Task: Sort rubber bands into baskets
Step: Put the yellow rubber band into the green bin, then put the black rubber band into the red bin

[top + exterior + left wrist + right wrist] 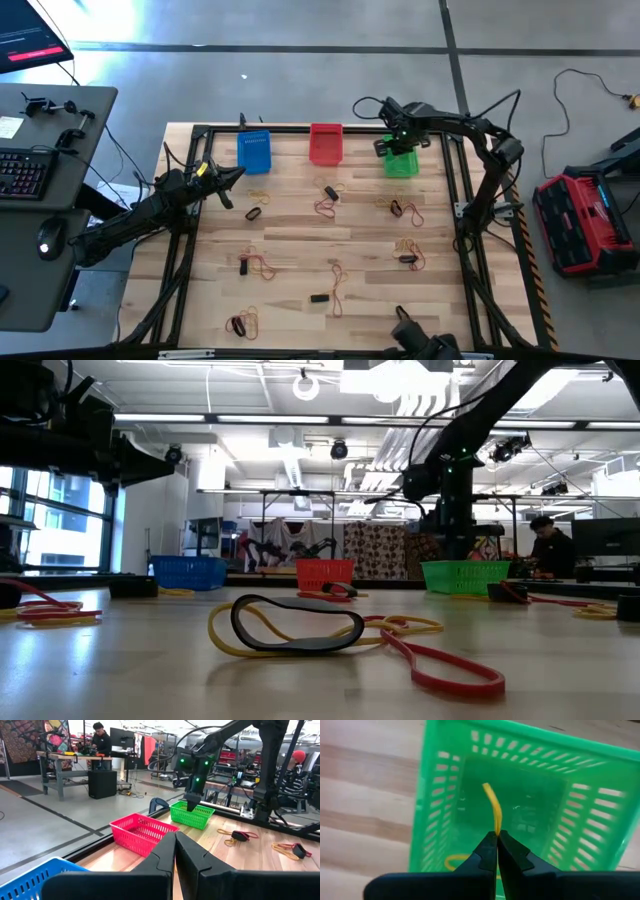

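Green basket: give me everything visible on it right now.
The green rectangular plastic mesh basket stands upright on the light wooden table, at its far edge, the rightmost of three baskets. Its walls have slotted openings under a solid rim. The right end effector hangs above its open top, shut on a thin yellow rubber band that sticks out over the inside. Another yellow band lies on the basket's floor near one wall. No other contact shows.

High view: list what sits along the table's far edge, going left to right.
Left gripper, shut and empty → blue basket → red basket → green basket, with the right gripper directly above it, shut on a yellow rubber band.
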{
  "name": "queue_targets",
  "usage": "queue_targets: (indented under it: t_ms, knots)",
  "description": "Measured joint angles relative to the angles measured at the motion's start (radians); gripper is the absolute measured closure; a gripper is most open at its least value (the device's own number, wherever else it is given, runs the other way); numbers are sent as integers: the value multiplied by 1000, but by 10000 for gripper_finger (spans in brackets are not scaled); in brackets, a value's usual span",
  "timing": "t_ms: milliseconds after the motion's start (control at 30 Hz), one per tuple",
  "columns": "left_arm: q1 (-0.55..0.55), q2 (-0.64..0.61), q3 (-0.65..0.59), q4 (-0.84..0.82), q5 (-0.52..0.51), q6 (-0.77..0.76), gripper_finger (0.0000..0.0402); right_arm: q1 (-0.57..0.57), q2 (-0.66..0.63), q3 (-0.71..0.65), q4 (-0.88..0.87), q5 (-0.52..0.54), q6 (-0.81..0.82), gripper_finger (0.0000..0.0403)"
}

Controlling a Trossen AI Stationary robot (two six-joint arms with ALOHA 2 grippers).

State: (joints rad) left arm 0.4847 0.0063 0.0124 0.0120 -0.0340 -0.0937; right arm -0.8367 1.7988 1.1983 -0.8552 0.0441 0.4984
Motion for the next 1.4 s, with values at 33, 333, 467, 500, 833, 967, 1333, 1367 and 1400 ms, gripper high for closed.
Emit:
queue_targets:
  t_ms: [33,333,467,500,833,967,1333,1367,1400]
  knots:
    - [0,0,0,0,0,0,398,-3,0,-3,0,0,0,403]
    - [0,0,0,0,0,0,398,-4,0,6,8,0,-9,359]
    - [0,0,0,0,0,0,398,-7,0,6,0,0,-18,320]
    - [0,0,0,0,0,0,398,-9,0,6,-3,0,-21,312]
    - [0,0,0,0,0,0,398,1,-25,95,-246,86,-210,333]
    - [0,0,0,0,0,0,398,25,-100,102,-242,86,-185,390]
    - [0,0,0,7,0,52,398,124,-151,88,-337,-69,-80,362]
    - [0,0,0,7,0,52,398,135,-151,88,-336,-71,-80,365]
    - [0,0,0,7,0,52,398,146,-151,88,-336,-71,-73,370]
